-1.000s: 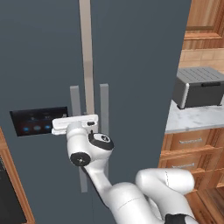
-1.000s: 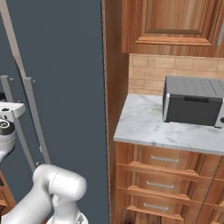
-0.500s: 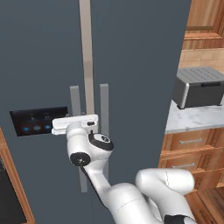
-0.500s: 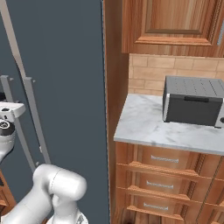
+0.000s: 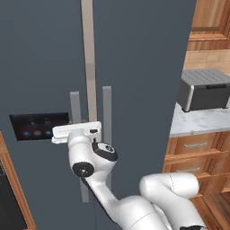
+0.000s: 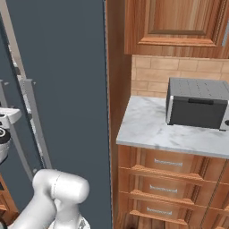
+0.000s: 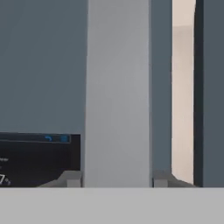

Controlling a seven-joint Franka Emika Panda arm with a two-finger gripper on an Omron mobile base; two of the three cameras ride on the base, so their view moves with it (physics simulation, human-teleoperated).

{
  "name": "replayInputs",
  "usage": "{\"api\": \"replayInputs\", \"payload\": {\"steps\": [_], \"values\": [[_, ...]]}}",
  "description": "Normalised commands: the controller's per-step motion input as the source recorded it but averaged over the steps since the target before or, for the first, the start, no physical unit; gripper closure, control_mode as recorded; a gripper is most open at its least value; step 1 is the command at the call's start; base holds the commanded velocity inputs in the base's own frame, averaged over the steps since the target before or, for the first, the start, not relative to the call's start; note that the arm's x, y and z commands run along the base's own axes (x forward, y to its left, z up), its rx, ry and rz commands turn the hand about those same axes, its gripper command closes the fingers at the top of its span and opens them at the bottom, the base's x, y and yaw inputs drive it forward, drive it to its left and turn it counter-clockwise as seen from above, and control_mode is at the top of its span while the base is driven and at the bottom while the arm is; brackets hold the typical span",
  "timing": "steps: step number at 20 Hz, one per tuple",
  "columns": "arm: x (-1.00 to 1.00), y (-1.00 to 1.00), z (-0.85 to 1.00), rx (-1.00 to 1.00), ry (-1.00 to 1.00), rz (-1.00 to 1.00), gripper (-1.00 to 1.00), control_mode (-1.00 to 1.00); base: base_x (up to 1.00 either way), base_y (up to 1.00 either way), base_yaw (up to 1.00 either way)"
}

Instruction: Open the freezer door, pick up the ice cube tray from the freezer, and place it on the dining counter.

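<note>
Freezer door (image 5: 45, 67), the slate-grey one with the black panel (image 5: 38, 126) of blue lights, fills the left base view and looks barely ajar; a pale strip shows between it and the plain door (image 5: 143, 67). Step in hand looks like pulling the door open by its vertical bar handle (image 7: 117, 87). Gripper (image 7: 117, 179) sits right at the handle, one fingertip either side of the bar and close to it, fingers narrowed about it; can't tell if the pads actually touch. To do it well: stay clamped firm and square on the bar, and pull in an arc about the hinge, not straight back. Freezer contents hidden behind the door, so the ice cube tray's place can't be told. Grey appliance (image 6: 199, 103) on small marble counter (image 6: 152, 129), off to the right.
</note>
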Motion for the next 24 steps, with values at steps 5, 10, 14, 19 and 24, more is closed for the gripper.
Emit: {"api": "replayInputs", "payload": {"steps": [5,10,14,19,24], "values": [[-0.52,0.56,-0.16,0.0,0.18,-0.02,1.0,-1.0,0.0,0.0,0.0],[-0.51,0.6,-0.13,0.0,0.18,-0.02,1.0,-1.0,0.0,0.0,0.0],[-0.68,0.6,-0.15,0.0,0.12,-0.04,1.0,-1.0,0.0,0.0,0.0],[-0.63,0.6,-0.14,-0.01,0.01,0.0,1.0,-1.0,0.0,0.0,0.0],[-0.43,0.6,-0.07,-0.05,0.0,0.0,1.0,-1.0,0.0,0.0,0.0]]}}
